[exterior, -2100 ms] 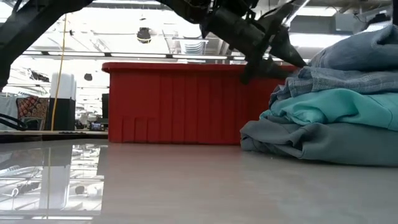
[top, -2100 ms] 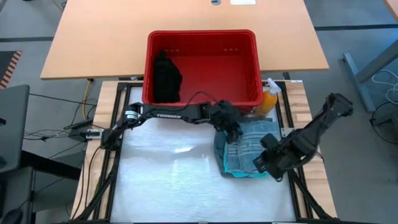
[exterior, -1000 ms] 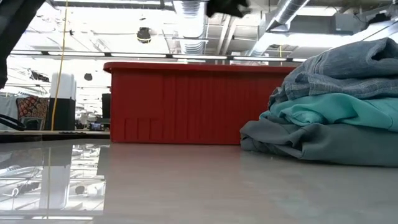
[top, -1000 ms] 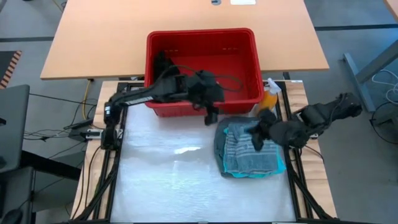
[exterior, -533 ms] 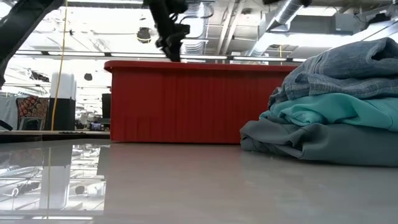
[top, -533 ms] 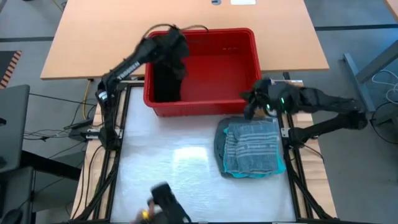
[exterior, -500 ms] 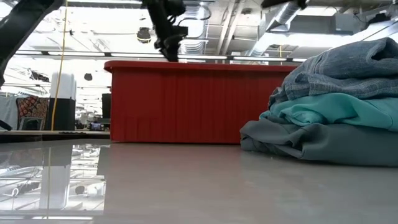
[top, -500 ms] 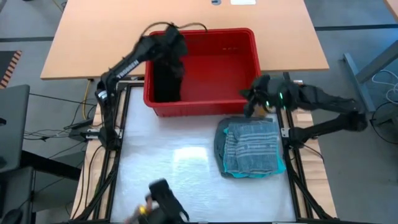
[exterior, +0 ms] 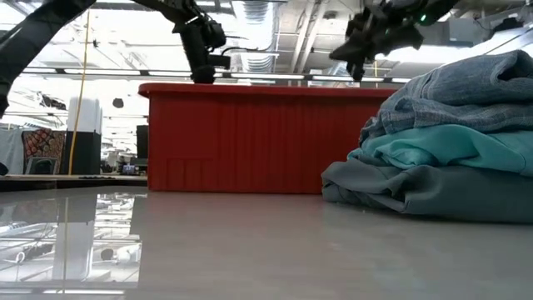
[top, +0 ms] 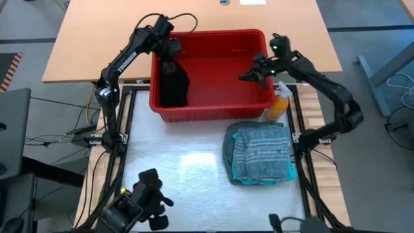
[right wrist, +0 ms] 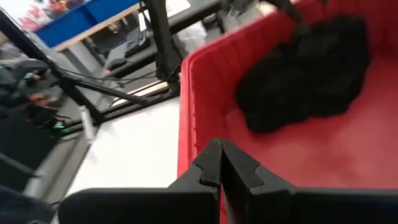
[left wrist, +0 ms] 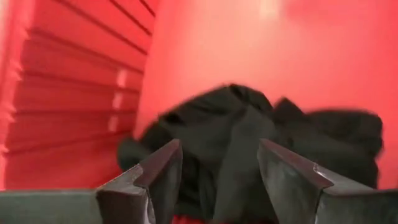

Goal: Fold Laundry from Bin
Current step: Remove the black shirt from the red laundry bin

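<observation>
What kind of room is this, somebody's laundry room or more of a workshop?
Probably a lab or workshop, not a home. Exposed ceiling ducts hang overhead, the two arms stand on a metal frame beside a plain work table, and cables trail across the bare floor.

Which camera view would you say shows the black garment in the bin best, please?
The high view: the black garment lies whole in the red bin's left end. The left wrist view shows it close but cropped between the fingers; the right wrist view shows it blurred; the low view hides it behind the bin wall.

Right claw (right wrist: 221,167), fingers pressed together, hangs over the red bin (right wrist: 193,118); a black garment (right wrist: 305,74) lies inside.
</observation>
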You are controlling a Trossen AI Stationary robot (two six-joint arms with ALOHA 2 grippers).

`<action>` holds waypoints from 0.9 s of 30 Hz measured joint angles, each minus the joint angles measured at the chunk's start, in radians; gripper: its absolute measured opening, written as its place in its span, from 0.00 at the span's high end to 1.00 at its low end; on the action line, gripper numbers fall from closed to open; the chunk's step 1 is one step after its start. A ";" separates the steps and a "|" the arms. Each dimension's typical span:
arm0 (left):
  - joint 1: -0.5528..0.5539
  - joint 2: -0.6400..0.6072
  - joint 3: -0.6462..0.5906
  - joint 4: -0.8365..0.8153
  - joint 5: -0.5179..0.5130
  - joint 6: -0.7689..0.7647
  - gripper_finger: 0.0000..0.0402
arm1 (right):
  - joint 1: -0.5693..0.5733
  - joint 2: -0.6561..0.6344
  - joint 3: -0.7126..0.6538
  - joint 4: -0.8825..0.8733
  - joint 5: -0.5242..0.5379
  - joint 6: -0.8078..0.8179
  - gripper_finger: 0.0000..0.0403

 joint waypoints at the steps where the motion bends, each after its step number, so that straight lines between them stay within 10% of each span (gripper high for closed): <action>1: 0.012 0.000 0.000 -0.019 0.008 0.007 0.50 | -0.004 0.024 0.000 -0.001 -0.023 0.000 0.94; 16: 0.071 0.114 -0.018 -0.091 0.102 0.089 0.52 | 0.097 0.092 0.000 0.120 -0.089 0.114 0.94; 27: 0.050 0.083 -0.018 -0.184 0.215 -0.054 0.99 | 0.211 -0.024 0.001 0.284 0.116 0.457 0.93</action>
